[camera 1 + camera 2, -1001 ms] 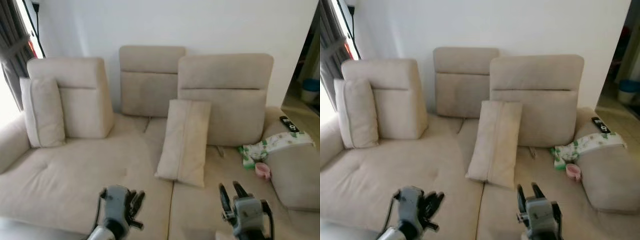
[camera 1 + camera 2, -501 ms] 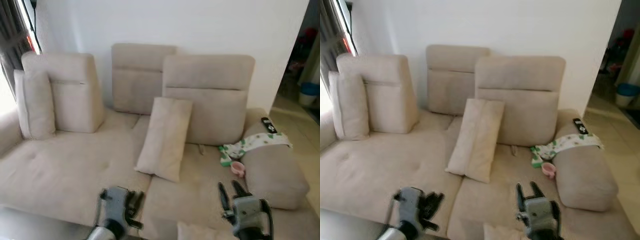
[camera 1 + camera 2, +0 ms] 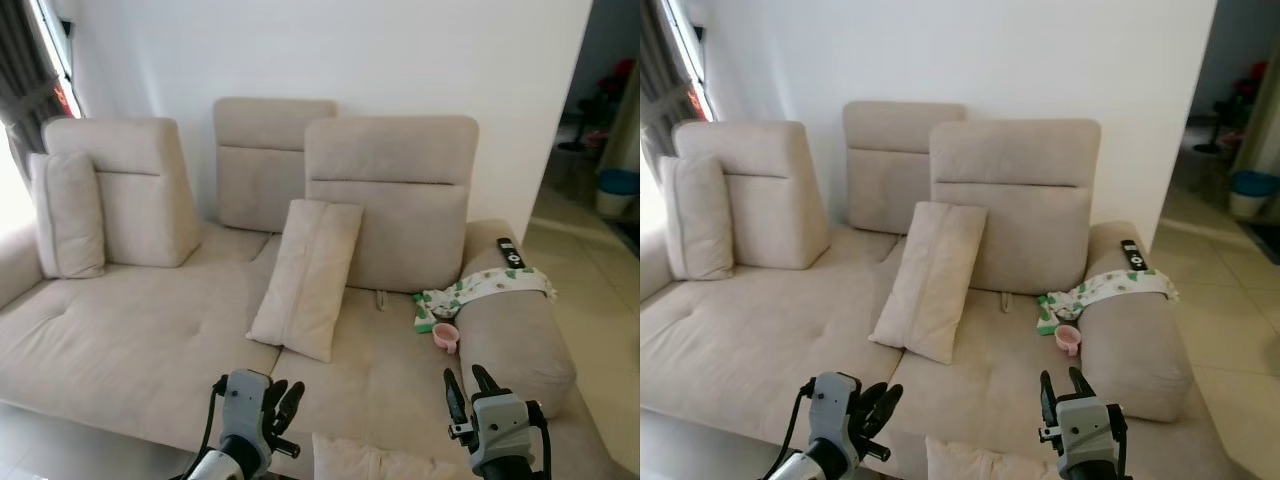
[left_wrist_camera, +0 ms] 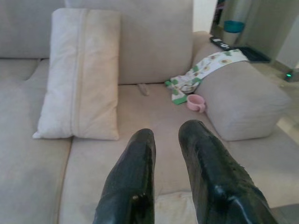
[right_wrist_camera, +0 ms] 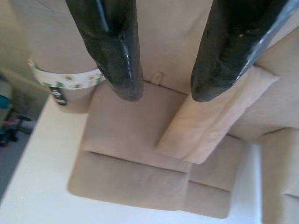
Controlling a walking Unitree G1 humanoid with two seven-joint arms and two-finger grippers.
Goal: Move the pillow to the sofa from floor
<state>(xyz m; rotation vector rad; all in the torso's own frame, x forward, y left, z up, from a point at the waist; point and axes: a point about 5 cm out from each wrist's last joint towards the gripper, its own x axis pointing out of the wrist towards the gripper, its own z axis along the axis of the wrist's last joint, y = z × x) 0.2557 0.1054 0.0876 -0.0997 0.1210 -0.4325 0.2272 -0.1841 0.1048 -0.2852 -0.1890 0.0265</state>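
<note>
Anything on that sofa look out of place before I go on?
A green-patterned white cloth hangs crumpled over the beige right armrest, a black remote lies behind it, and a small pink cup sits on the seat beside it.

- Head stereo pair: high, facing forward and down at the sofa [image 3: 130,340]; both eyes share the leaning pillow [image 3: 306,275] and the armrest [image 3: 1135,345].
- Left wrist cam: low, near the seat, looking along its fingers [image 4: 133,177] at that pillow.
- Right wrist cam: same pillow, picture inverted.
</note>
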